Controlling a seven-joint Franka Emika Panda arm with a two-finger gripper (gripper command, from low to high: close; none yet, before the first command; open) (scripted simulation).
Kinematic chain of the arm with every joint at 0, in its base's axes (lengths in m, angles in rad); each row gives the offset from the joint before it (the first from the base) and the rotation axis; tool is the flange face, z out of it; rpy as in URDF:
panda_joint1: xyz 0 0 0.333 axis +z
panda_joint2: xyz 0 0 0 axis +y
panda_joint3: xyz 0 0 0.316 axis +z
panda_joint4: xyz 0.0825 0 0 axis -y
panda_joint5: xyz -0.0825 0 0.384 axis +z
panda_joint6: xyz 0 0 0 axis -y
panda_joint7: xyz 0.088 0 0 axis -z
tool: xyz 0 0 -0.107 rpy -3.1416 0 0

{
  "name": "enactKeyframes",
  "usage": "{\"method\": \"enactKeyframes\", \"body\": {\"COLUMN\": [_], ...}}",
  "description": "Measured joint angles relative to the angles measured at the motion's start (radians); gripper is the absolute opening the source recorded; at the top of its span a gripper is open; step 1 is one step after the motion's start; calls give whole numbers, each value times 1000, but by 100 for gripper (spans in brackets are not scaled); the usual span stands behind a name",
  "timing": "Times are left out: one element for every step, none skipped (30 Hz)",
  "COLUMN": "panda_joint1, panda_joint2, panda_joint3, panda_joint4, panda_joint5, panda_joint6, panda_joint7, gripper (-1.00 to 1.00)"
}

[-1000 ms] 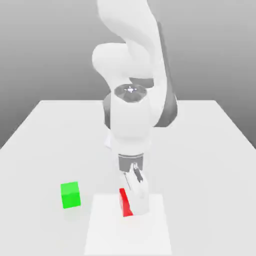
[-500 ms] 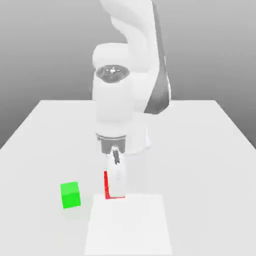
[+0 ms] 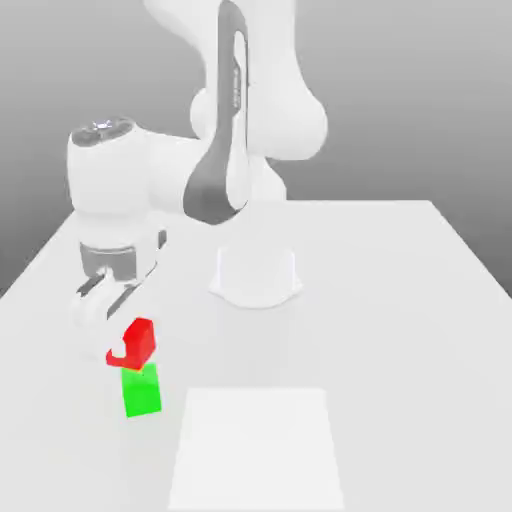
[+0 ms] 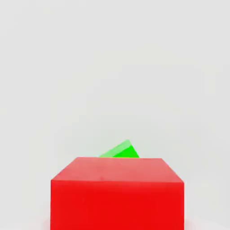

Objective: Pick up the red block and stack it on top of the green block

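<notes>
Red block is held clamped in the jaws, just above the green block, seemingly positioned for stacking on the worktop.

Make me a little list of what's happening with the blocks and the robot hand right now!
red block: held in the gripper, up off the table, just above the green one
green block: sits on the table, near the exterior view's left
gripper: shut on the red block
hand view: green block peeks out behind the red block
stack: not yet done, red not set down
</notes>
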Motion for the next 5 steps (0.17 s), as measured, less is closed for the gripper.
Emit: {"method": "enactKeyframes", "body": {"panda_joint1": [-1, 0, 1, 1, 1], "panda_joint2": [23, 46, 61, 61, 61], "panda_joint3": [0, 0, 1, 1, 1], "panda_joint4": [0, -1, -2, -2, -2], "panda_joint5": [-4, -7, -8, -8, -8], "panda_joint6": [23, 45, 61, 61, 61], "panda_joint7": [3, 5, 5, 5, 5], "gripper": [-100, -100, 100, 100, 100]}}
